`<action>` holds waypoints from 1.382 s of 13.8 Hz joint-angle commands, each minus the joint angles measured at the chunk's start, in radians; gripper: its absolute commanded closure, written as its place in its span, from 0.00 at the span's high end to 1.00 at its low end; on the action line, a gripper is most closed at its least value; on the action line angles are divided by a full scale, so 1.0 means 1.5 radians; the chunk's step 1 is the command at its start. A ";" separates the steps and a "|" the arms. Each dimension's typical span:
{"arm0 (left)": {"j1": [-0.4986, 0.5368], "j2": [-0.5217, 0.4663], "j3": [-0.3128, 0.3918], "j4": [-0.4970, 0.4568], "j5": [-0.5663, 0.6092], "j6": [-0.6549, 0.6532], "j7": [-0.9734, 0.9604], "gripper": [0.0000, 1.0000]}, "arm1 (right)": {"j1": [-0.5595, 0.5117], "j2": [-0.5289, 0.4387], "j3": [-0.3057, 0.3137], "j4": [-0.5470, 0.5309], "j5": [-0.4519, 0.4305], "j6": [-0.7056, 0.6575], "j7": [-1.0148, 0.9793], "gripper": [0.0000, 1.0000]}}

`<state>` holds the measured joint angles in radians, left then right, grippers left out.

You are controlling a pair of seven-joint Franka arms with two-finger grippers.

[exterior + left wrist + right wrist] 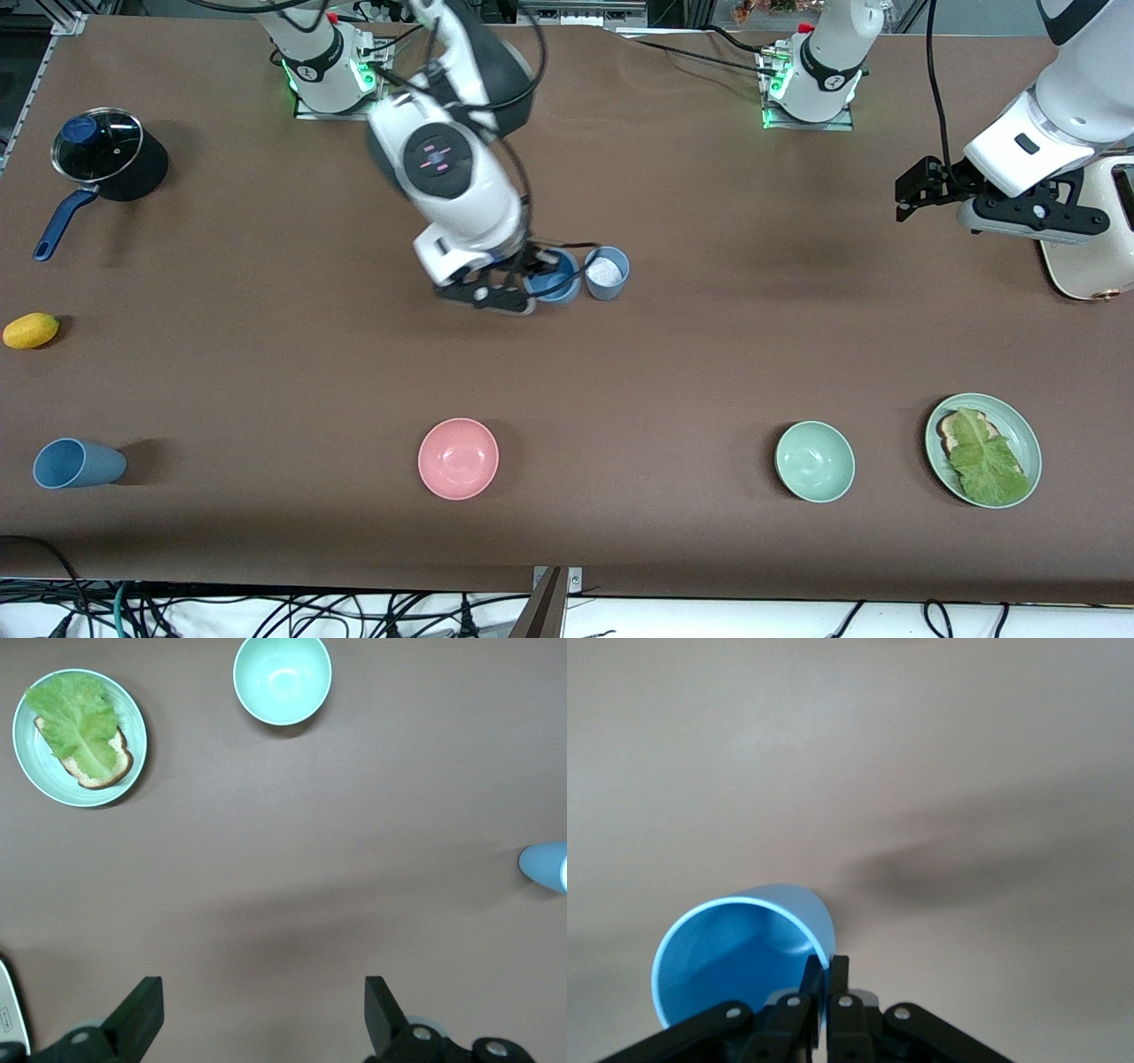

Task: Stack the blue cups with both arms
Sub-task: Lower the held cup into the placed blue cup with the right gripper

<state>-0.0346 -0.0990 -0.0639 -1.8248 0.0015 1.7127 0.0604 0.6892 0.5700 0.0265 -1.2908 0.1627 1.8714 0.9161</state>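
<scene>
three blue cups show on the brown bench [673, 354]. the light blue cup [556, 275] is near the bench's middle, upright, and the right gripper [530, 282] has its jaws clenched on that cup's rim, one finger inside the wall and one outside, as the right wrist view shows [744, 957]. whether the cup rests on the bench or is lifted cannot be told. just beside it, toward the left arm's end, stands the slate blue cup [608, 272], upright with something white inside; the two look touching or nearly so. a third blue cup [78, 463] lies on its side, nearer the front camera, at the right arm's end of the bench.

the left gripper [921, 188] hangs over the bench at the left arm's end, well apart from the cups, jaws released and wide with bare bench between them [261, 1014]; that arm waits.

nearer the front camera sit the pink bowl [458, 458], the pale green bowl [815, 461] and a green plate [1028, 434] with bread and lettuce. a lidded pot [104, 158] and a yellow fruit [31, 330] lie toward the right arm's end.
</scene>
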 commanded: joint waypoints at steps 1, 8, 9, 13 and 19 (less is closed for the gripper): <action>0.000 0.004 0.003 -0.002 0.015 0.013 0.010 1.00 | 0.050 0.033 -0.020 0.040 -0.002 -0.006 0.068 0.00; 0.012 0.004 0.008 -0.003 0.015 0.009 0.018 1.00 | 0.112 0.063 -0.057 0.039 0.004 0.007 0.107 0.00; 0.012 0.004 0.008 -0.003 0.015 0.006 0.018 1.00 | 0.113 0.063 -0.057 0.038 0.005 0.007 0.107 0.00; 0.016 0.005 0.008 -0.003 0.015 -0.002 0.017 1.00 | 0.115 0.064 -0.057 0.032 0.003 0.008 0.121 0.00; 0.017 0.004 0.008 -0.003 0.015 -0.005 0.017 1.00 | 0.114 0.066 -0.077 0.027 -0.001 0.023 0.110 0.17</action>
<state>-0.0125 -0.0868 -0.0495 -1.8279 0.0019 1.7148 0.0669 0.8496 0.6600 -0.0618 -1.2705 0.1625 1.9029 1.0806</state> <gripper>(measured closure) 0.000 0.956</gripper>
